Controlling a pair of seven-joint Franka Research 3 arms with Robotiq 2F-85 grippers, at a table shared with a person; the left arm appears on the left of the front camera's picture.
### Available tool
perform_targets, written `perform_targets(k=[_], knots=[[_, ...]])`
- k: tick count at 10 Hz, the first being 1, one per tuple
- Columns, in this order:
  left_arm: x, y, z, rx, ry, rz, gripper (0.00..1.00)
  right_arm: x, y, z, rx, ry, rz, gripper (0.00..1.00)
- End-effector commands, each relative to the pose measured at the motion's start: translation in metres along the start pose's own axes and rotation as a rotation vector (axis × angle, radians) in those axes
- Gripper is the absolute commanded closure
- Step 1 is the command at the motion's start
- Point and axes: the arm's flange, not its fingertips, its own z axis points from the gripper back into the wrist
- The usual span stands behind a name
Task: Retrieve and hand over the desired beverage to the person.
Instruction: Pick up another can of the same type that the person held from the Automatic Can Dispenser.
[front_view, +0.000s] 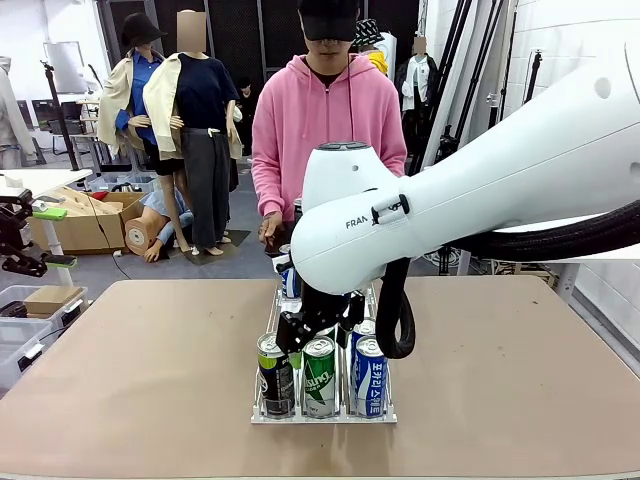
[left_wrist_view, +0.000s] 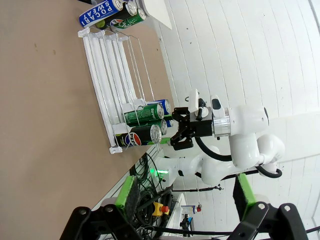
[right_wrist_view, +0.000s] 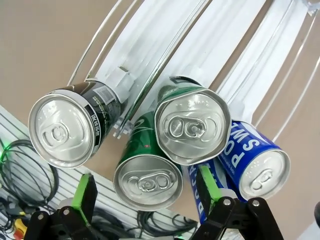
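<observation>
A white wire rack (front_view: 268, 325) on the table holds beverage cans. In its front row stand a black can (front_view: 274, 375), a green can (front_view: 319, 377) and a blue can (front_view: 369, 378). My right gripper (front_view: 315, 325) hangs open just above this row. In the right wrist view its green pads (right_wrist_view: 85, 192) straddle the front green can (right_wrist_view: 147, 180) without touching it, and a second green can (right_wrist_view: 192, 125) sits just behind. The person (front_view: 325, 120) in a pink hoodie stands at the far end of the rack. My left gripper (left_wrist_view: 187, 200) is open, holds nothing and is well away from the rack (left_wrist_view: 107, 75).
More cans (left_wrist_view: 97, 14) lie at the rack's far end near the person. Bare brown table (front_view: 130, 370) spreads on both sides of the rack. Cardboard boxes (front_view: 85, 220) and bins stand on the floor beyond the table's left side.
</observation>
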Motion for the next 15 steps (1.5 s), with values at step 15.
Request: perform_targets(k=[15], knots=[[-0.0030, -0.0018, 0.0005, 0.002, -0.009, -0.002, 0.00, 0.0019, -0.0014, -0.0109, 0.008, 0.022, -0.004, 0.00]])
